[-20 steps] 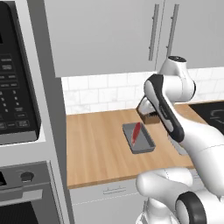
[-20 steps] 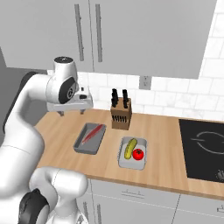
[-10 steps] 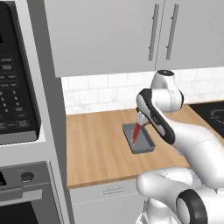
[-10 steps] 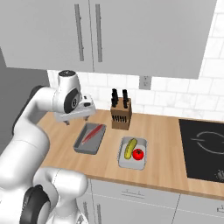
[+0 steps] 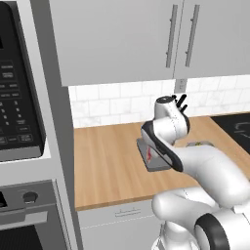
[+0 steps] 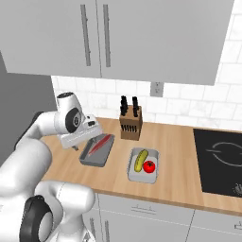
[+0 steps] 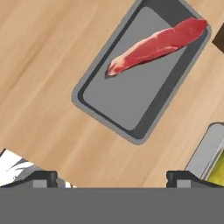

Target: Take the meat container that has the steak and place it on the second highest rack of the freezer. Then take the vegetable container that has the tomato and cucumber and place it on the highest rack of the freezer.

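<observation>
left base view: meat container (image 5: 155, 161) half behind arm

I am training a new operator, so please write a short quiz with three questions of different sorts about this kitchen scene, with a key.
1. True or false: the gripper is shut on the meat container.
2. What lies beside the cucumber in the paler tray? A) steak B) tomato C) knife
3. Fill in: the knife block stands on the ______.

Key
1. False: it is open and holds nothing, above the counter near the container.
2. B, the tomato; the steak is in the meat container.
3. counter
</observation>
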